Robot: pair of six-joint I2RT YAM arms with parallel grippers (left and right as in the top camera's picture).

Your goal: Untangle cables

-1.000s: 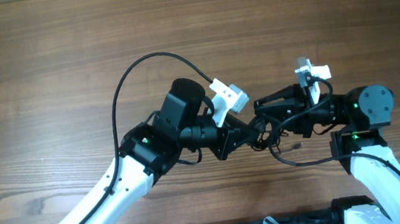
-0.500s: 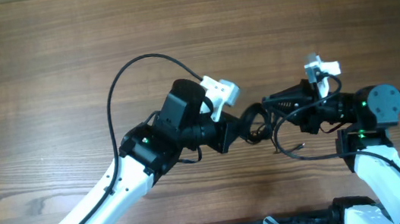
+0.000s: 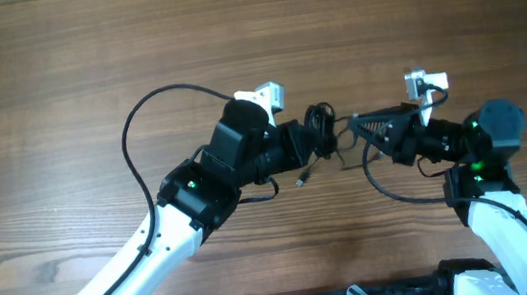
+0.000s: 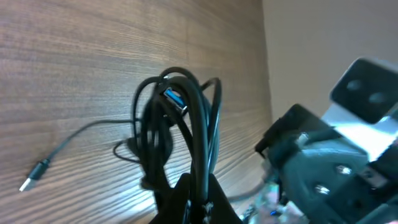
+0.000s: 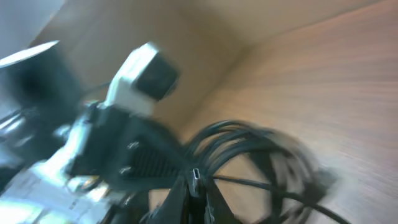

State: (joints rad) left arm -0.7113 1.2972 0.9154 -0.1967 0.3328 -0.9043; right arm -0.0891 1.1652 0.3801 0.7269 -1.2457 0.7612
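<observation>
Soft even light, right wrist blurred.

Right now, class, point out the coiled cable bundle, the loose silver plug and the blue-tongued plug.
cable bundle [image 3: 319,123], overhead view, middle of the coils.
loose silver plug [image 4: 28,182], left wrist view, its metal tip.
blue-tongued plug [image 4: 175,98], left wrist view, its blue insert.

Black cables [image 3: 319,125], seemingly blue-tipped plug [image 4: 175,98], over brown wood-grain table [image 3: 53,73]

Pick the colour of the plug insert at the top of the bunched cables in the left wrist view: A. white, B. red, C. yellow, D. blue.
D: a blue plug insert shows among the cables pinched in the left gripper.
</observation>
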